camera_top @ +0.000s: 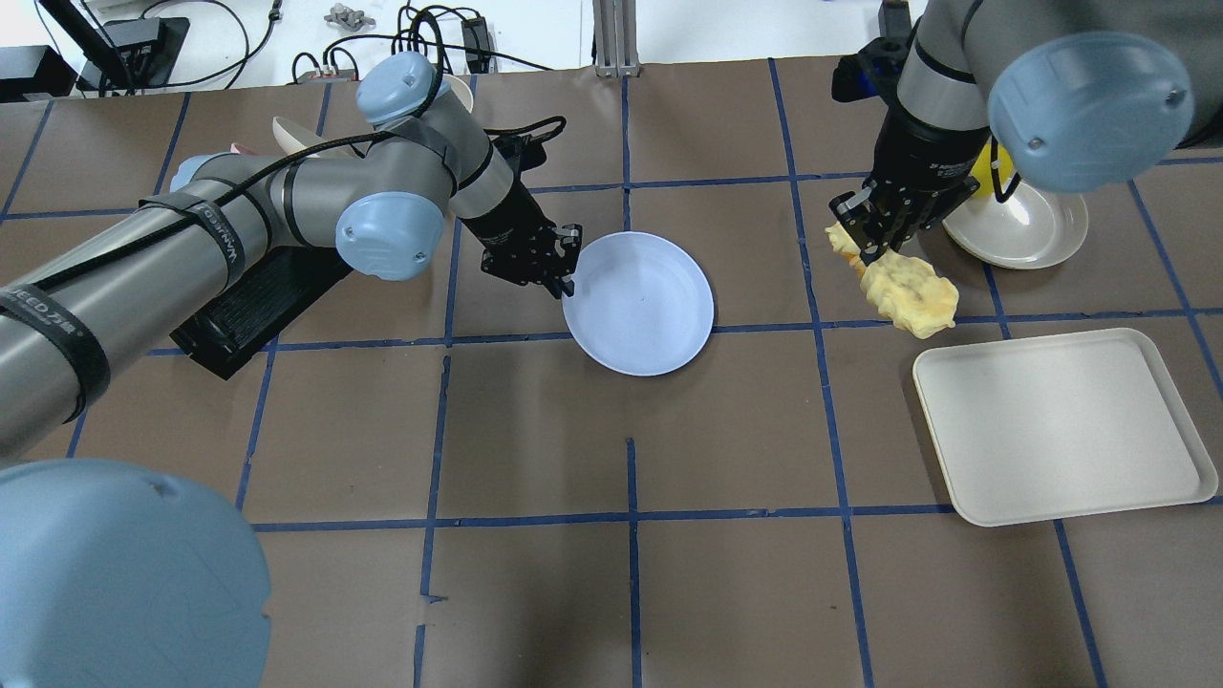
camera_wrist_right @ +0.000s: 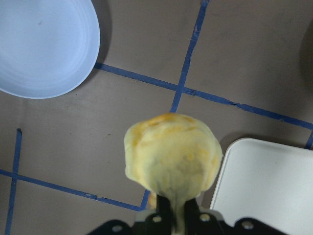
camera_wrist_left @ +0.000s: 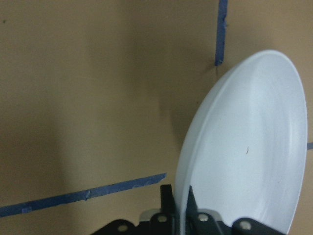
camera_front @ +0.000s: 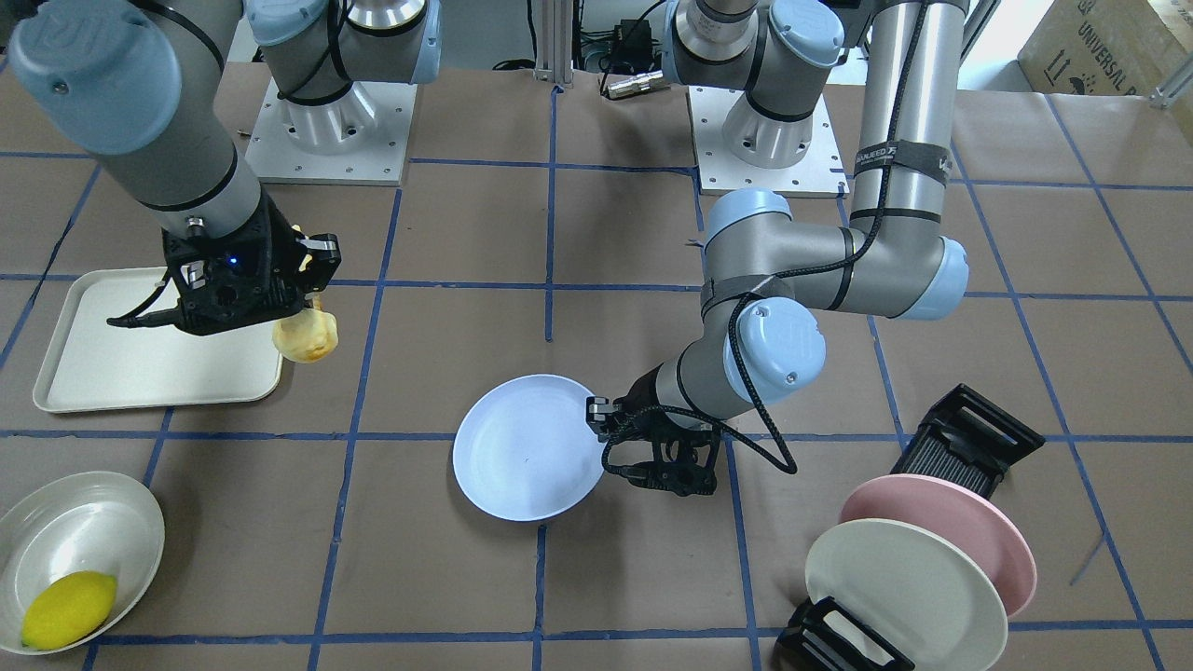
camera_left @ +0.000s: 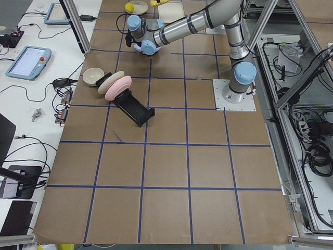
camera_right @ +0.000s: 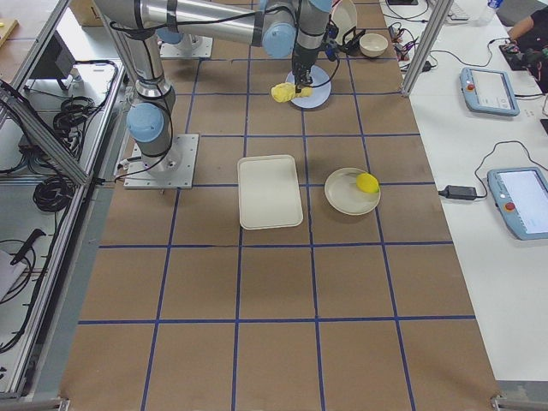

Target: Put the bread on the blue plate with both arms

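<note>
I see the bread (camera_top: 908, 291) hanging from my right pincer (camera_top: 865, 250), which is clenched on one end of it, above the tabletop (camera_top: 535, 430) and just beside the cream tray (camera_top: 1061, 430). The blue plate (camera_top: 638, 304) lies well apart from that pincer, with its rim grasped by my left pincer (camera_top: 566, 282).

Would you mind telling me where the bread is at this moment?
The bread is clamped in the right gripper, on the overhead view's right side, above the table between the blue plate and the cream tray.
</note>
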### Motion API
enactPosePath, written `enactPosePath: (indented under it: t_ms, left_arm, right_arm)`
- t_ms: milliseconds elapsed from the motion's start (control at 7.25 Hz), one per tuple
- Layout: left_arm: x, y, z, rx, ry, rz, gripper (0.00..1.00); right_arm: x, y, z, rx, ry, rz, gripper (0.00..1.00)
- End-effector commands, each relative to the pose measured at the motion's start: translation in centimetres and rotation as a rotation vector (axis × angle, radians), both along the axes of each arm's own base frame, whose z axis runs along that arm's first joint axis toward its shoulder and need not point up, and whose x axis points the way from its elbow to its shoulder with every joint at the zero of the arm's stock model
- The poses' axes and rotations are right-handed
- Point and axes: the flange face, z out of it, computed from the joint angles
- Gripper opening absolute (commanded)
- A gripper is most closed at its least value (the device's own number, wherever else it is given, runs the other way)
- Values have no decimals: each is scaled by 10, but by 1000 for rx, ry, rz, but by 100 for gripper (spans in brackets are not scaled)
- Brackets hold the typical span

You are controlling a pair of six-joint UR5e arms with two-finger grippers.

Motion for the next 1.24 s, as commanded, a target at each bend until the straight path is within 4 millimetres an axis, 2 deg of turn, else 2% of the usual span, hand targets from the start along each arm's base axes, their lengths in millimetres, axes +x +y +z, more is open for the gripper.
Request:
enactPosePath:
  t_ms: [0,276,414,552,690,828,966,1103]
  left_arm:
    - [27,-10,31,-63,-63,30,100]
    - [68,3,96,-102,-105,87,100]
    - [81,19,121,-94,-202,62,100]
    - [89,35,148,-101,-298,-38,100]
    - [87,47,174,-82,-311,-49,100]
    - [94,54,204,-66,-316,-44,100]
    - [91,58,227,-54,-332,-54,100]
    - [92,64,239,-73,-351,-54,100]
  right_arm:
    - [8,3,-1,2,5,-17,19]
    - [17,1,-2,-7,2,-2,19]
    - [36,2,-6,-21,1,34,20]
    - [59,-3,-12,-43,5,44,20]
    - [85,-15,-21,-47,5,37,20]
    - [117,-40,-36,-61,5,61,20]
    - [150,-62,-56,-75,5,95,20]
    - [171,-79,-84,-85,4,89,21]
